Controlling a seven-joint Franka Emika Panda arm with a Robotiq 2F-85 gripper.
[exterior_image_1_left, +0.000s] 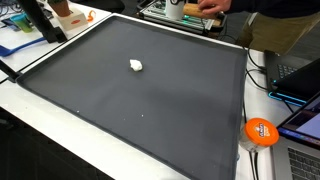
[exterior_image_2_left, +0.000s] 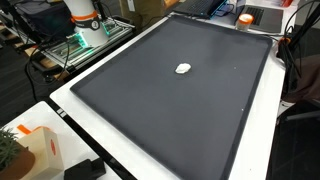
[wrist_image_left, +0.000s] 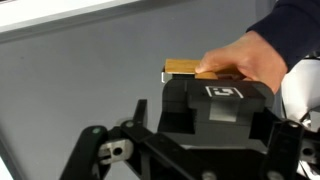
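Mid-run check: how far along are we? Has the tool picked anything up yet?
Done: nothing that shows; the white lump sits alone on the dark mat. In hand: the tool is open and empty, facing a black box where a person's hand holds a wooden block at its top edge. Left: seemingly closing the fingers on that box.

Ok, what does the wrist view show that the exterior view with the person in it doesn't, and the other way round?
Only the wrist view shows the open gripper and, close in front of it, a black box bearing a square marker.

Only the exterior view shows the small white lump lying alone on the mat and the orange disc just off the mat's corner.

Both show the dark mat and the person's hand with a wooden block. The wrist view has the hand gripping the block, while the exterior view has it small at the far edge.
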